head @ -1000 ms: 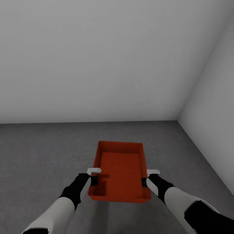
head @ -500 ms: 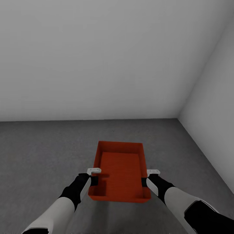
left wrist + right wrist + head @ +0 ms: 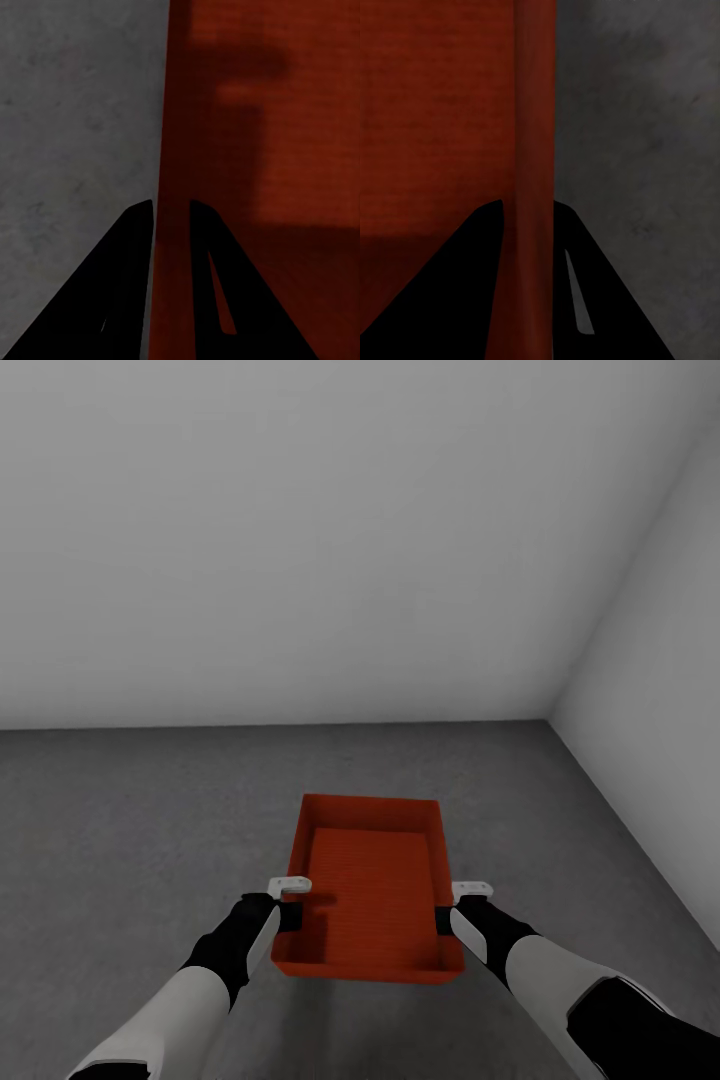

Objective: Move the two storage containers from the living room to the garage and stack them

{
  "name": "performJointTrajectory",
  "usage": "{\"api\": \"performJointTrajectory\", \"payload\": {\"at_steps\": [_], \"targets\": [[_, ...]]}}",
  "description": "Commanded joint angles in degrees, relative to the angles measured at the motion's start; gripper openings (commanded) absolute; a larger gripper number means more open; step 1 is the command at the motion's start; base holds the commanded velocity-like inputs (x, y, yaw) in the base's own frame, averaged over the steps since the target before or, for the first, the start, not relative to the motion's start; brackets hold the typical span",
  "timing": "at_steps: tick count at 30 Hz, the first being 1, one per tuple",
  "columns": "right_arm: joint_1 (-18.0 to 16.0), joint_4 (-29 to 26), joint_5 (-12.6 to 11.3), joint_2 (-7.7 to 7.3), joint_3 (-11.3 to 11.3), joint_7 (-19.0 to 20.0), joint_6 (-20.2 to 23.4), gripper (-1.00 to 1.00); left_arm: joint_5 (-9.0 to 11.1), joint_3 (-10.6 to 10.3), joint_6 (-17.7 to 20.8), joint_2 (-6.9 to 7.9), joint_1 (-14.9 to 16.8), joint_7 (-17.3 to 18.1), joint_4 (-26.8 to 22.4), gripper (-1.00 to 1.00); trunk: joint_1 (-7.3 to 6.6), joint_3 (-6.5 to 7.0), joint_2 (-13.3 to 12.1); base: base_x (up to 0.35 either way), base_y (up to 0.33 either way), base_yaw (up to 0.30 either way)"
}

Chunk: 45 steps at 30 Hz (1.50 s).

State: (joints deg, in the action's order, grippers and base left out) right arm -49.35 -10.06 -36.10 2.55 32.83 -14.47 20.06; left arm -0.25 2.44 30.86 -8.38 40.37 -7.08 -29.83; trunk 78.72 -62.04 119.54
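Observation:
I carry one orange-red open-top storage container [image 3: 370, 885] between my arms, above the dark grey concrete floor [image 3: 130, 830] of the garage. My left gripper [image 3: 292, 915] is shut on the container's left wall [image 3: 171, 150], one finger on each side of it. On the opposite side, my right gripper [image 3: 444, 918] pinches the right wall [image 3: 536, 150] the same way. The bin is empty and held level.
Plain grey-white walls meet in a corner [image 3: 548, 725] ahead and to the right. Bare mottled concrete spreads to the left and in front of the carried bin.
The view has crept slightly forward and down: the wall's foot sits a little higher in the picture. Container and arms keep the same hold.

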Motion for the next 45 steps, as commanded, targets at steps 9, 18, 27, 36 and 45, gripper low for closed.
{"api": "performJointTrajectory", "payload": {"at_steps": [9, 18, 27, 36, 45], "targets": [[0.04, -0.13, -2.75, -0.04, 3.29, -0.29, 0.07, -1.00, -2.20, 0.72, 0.52, -0.05, 0.06, -4.00, -0.76, -1.00, 0.66, -0.59, 1.24, 0.000, 0.000, 0.000], [0.04, -0.13, -2.75, -0.01, 3.29, -0.29, 0.07, -1.00, -2.21, 0.72, 0.50, -0.05, 0.06, -4.00, -0.76, -1.00, 0.66, -0.59, 1.24, 0.000, 0.000, 0.000], [0.04, -0.13, -2.75, -0.05, 3.30, -0.29, 0.13, -1.00, -2.20, 0.72, 0.52, -0.05, 0.06, -4.00, -0.80, -1.00, 0.66, -0.59, 1.24, 0.000, 0.000, 0.000], [0.04, -0.13, -2.75, -0.06, 3.32, -0.23, 0.05, -1.00, -2.21, 0.72, 0.52, -0.05, 0.06, -3.86, -0.82, -1.00, 0.66, -0.59, 1.24, 0.000, 0.000, 0.000], [0.04, -0.13, -2.33, -0.17, 3.96, -0.04, 0.17, -1.00, -2.20, 0.72, 0.66, -0.04, 0.06, -3.74, -0.84, -1.00, 0.66, -0.59, 1.24, 0.000, 0.000, 0.000]]}}
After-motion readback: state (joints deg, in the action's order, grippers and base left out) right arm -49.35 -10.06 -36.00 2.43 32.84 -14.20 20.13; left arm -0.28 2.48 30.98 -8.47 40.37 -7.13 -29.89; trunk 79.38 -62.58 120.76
